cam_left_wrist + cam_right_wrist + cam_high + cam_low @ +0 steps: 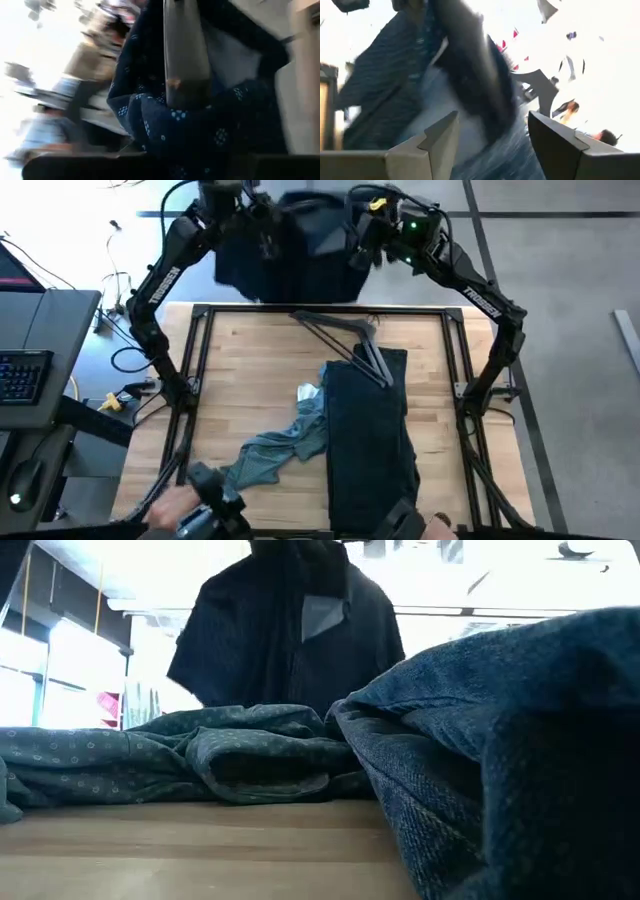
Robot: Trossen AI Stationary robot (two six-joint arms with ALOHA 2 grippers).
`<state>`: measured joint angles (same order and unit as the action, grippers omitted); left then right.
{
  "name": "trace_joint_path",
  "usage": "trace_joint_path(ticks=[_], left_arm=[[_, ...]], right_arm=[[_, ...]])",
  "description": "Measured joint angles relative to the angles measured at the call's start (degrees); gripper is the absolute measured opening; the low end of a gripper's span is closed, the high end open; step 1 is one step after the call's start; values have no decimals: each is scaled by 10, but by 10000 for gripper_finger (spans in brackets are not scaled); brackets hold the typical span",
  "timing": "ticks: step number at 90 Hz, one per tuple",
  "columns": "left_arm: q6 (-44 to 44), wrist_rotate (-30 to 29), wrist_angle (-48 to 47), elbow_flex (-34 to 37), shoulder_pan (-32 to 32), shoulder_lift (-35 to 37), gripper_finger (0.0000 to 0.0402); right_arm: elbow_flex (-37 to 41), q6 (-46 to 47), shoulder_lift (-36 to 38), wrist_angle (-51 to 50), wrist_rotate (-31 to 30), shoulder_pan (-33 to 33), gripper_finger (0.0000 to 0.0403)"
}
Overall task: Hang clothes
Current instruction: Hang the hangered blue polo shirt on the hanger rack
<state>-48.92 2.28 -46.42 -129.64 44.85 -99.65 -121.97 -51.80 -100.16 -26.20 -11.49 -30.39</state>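
While both arms are reaching past the far edge of the worktop [250, 370], the scene is lying like this:
Black trousers [368, 442]: lying flat along the right half of the wood, running from near the far edge to the near edge, filling the right of the low view.
Navy dotted shirt [290, 255]: hanging in the air beyond the far edge, between the two arms, spread wide and clear of the wood.
Teal shirt [275, 452]: lying crumpled on the wood, touching the trousers' left side.
Hanger [345, 340]: lying on the wood at the trousers' far end, its lower corner resting on them.
Left pincer [262, 242]: clenching the navy shirt's fabric at its left shoulder.
Right pincer [492, 132]: standing released, fingers apart, with the navy cloth hanging close before them.
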Motion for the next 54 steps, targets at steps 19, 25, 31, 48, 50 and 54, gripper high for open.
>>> trace_joint_path(ticks=[19, 25, 31, 48, 50, 54], left_arm=[[102, 62, -60, 0, 34, -5, 35], [129, 86, -68, 0, 46, -5, 35], [163, 130, -74, 0, 60, -5, 34], [240, 295, -104, -1, 97, -5, 32], [243, 299, -108, -1, 98, -5, 32], [248, 305, -113, -1, 101, -5, 32]], right_arm=[[0, -101, -3, -2, -71, -1, 215], [0, -130, -1, -10, -86, -5, 215], [0, -140, -1, -39, -90, -12, 215], [0, -135, -5, -108, -46, -32, 215], [0, -135, -5, -105, -41, -32, 215], [0, -134, -7, -94, -27, -34, 215]])
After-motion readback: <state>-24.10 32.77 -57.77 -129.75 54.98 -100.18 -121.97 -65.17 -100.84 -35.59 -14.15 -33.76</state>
